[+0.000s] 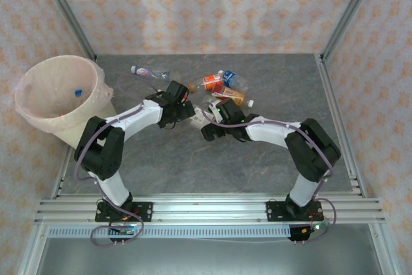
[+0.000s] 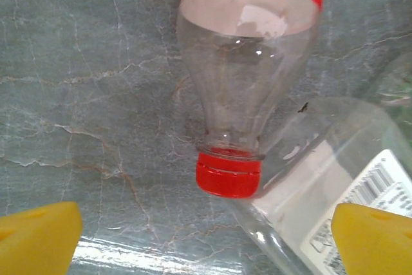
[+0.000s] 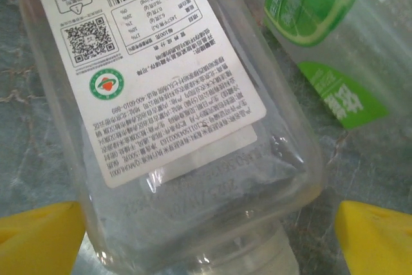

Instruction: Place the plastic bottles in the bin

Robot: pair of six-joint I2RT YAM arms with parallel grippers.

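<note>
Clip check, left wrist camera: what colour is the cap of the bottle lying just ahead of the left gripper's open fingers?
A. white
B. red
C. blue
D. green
B: in the left wrist view the bottle lying on the table ahead of the left gripper ends in a red cap, matching its red label.

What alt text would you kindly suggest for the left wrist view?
A red-capped clear bottle lies on the grey marbled table, cap toward the left gripper's open yellow fingertips. A second clear bottle with a barcode label lies at right.
</note>
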